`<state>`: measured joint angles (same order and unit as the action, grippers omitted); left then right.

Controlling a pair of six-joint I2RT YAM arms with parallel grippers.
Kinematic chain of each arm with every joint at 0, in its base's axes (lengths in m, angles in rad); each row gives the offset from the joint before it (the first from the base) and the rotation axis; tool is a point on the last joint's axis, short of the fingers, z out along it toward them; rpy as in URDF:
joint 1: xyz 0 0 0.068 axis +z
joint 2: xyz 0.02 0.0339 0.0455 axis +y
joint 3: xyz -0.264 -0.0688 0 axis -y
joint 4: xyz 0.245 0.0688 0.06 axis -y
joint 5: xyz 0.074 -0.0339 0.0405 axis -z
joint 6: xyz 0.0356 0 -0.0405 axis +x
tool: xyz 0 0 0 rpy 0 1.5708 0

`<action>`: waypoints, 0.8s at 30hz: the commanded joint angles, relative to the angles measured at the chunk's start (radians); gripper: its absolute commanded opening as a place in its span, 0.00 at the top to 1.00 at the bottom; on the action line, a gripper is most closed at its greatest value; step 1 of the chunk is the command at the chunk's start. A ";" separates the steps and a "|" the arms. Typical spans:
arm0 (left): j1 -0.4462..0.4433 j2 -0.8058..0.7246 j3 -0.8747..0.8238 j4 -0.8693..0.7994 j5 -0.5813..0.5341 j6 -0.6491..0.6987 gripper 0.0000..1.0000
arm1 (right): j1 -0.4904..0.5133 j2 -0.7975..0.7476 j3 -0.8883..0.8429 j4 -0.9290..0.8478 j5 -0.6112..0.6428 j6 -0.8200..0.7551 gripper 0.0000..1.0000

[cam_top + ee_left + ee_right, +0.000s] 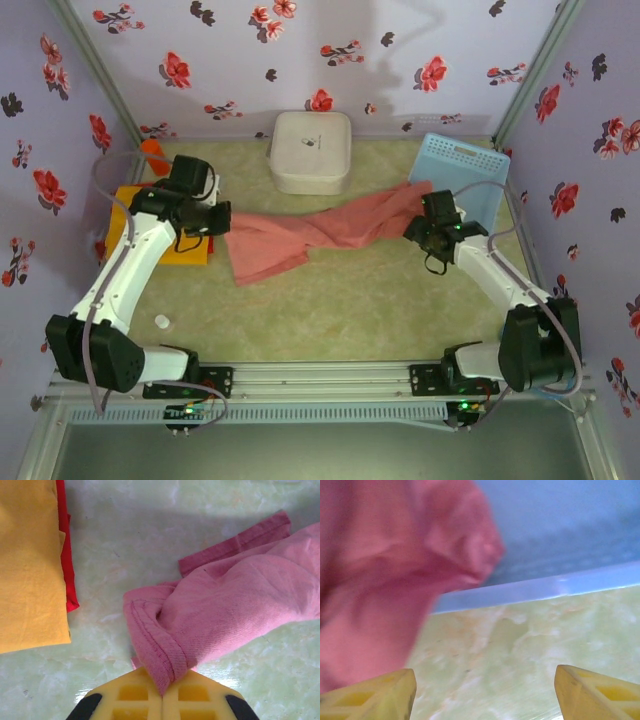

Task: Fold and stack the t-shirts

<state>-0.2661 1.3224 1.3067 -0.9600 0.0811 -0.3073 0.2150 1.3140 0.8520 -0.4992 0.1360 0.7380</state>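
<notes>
Inside left gripper (162, 700), t-shirt's (225, 610) apparent hem

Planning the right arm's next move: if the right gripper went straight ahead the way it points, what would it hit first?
Probably the wall of the light blue basket, beyond bare table, though depth is unclear. The salmon-pink t-shirt hangs left of that line; the right gripper is open.

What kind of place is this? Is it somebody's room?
More likely a small robot test booth: flowered walls on metal posts box in a table, and two robot arms are bolted to a rail.
</notes>
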 commanded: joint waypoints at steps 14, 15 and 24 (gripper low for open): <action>0.097 -0.064 0.040 -0.029 0.037 -0.001 1.00 | -0.274 0.176 0.061 0.183 -0.084 0.069 0.28; 0.097 -0.066 0.041 -0.031 0.037 0.000 1.00 | -0.287 0.180 0.066 0.179 -0.083 0.068 0.28; 0.107 -0.078 0.035 -0.023 0.076 -0.011 1.00 | -0.378 0.145 0.081 0.178 -0.166 0.086 0.29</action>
<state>-0.1699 1.2720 1.3155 -0.9714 0.1223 -0.3073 -0.1604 1.4868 0.9066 -0.3328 0.0242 0.7967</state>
